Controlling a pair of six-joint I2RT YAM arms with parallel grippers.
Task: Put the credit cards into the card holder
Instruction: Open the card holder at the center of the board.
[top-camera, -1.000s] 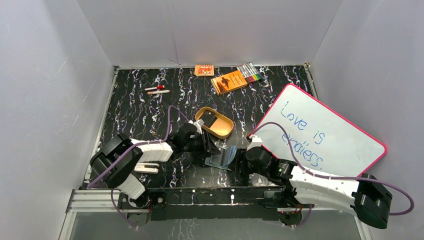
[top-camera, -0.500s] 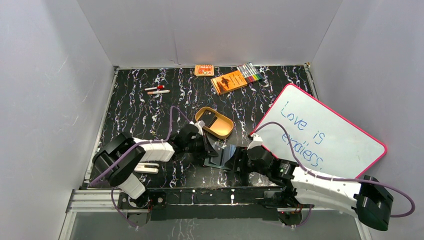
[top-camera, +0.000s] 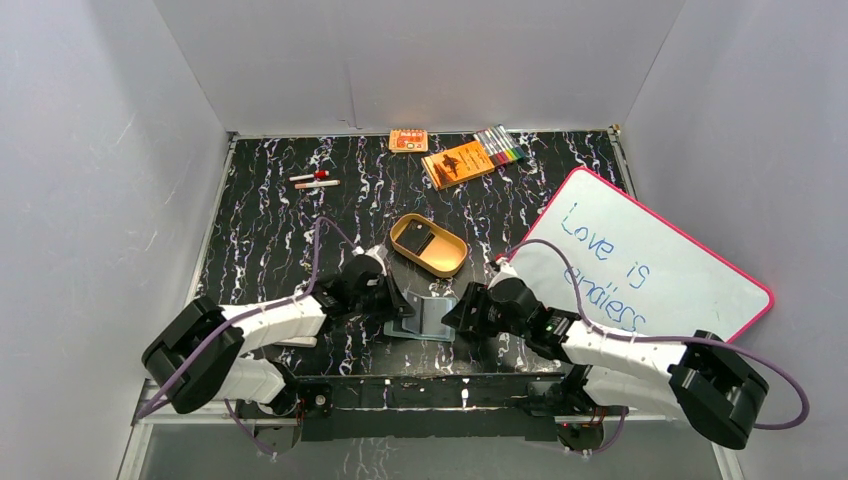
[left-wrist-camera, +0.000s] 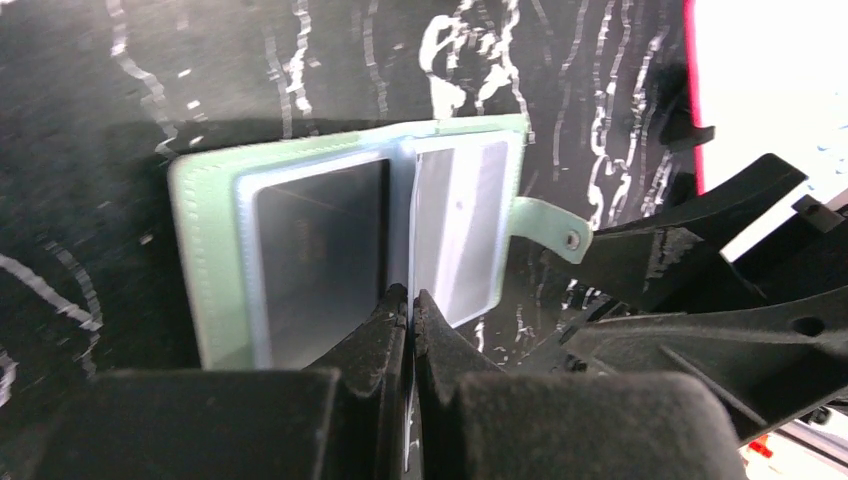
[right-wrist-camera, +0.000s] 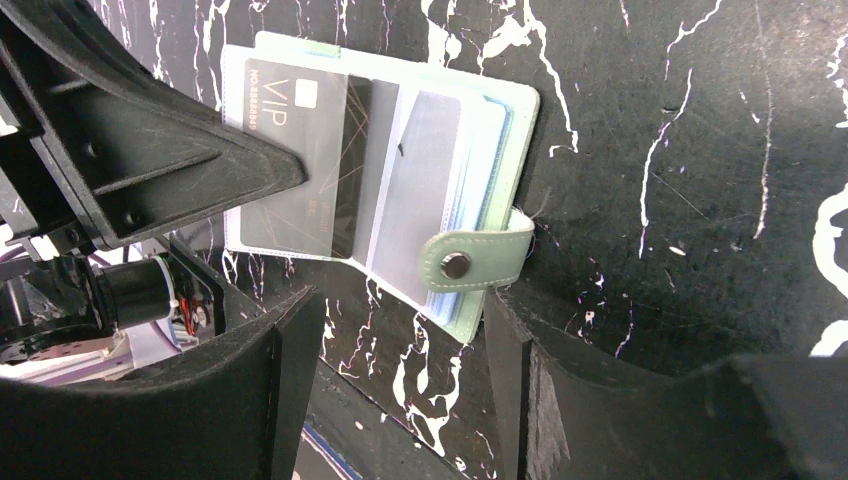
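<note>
**Left wrist: pincer pinched shut on a raised leaf of the open card holder**

The left gripper (left-wrist-camera: 410, 300) has its two matte black fingers pressed tip to tip with no gap between them. The tips touch a raised leaf of the card holder (left-wrist-camera: 205, 270), away from its middle fold. The thin pocket leaf is caught between them. Seen from the right wrist, a wedge-shaped black finger of that pincer lies over the page away from the tab.

The card holder lies open on the black table (top-camera: 270, 230), whose surface is veined with white. It sits between the two grippers and just in front of a tan oval tray (top-camera: 452, 266). Its cover is soft sage green with stitched edges and rounded corners, and its pockets are clear and glossy.

A credit card (right-wrist-camera: 320, 150) sits inside the pocket on that far page. It is thin, dark and rectangular, printed "VIP" with fine gold lines. The other page shows pale grey. A snap tab (right-wrist-camera: 470, 262) with a small metal stud juts from the cover's edge.

The right gripper (right-wrist-camera: 400, 300) stands with its fingers wide apart, one on either side of the tab, gripping nothing.
</note>
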